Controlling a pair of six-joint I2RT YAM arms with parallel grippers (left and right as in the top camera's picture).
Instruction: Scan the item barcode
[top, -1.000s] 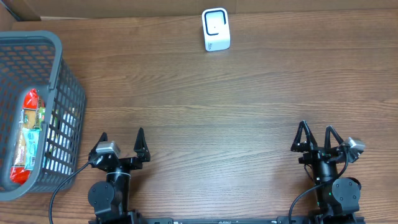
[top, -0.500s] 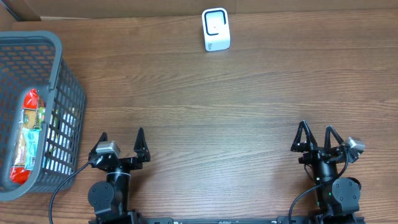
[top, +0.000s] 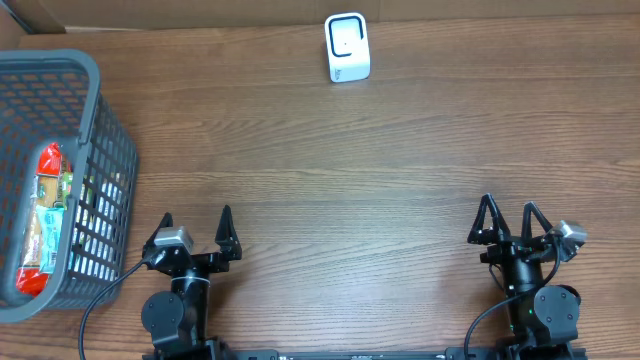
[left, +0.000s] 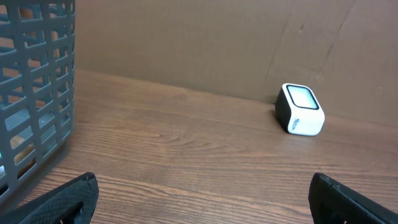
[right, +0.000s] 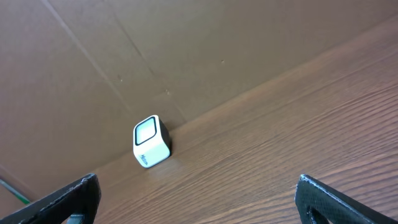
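- Scanner (top: 347, 47) far centre, window angled nearward for barcodes.
- Item (top: 45, 215) lying in basket (top: 115, 150), left, awaiting pickup.
- Left gripper (top: 195, 215), right gripper (top: 508, 205) parked near, jaws apart, empty.

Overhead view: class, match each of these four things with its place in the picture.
Things:
1. barcode scanner
2. grey basket
3. packaged item
4. right gripper

Places:
A. inside the grey basket
B. bottom right, open and holding nothing
C. top centre
D. left edge

Pairs: 1-C, 2-D, 3-A, 4-B
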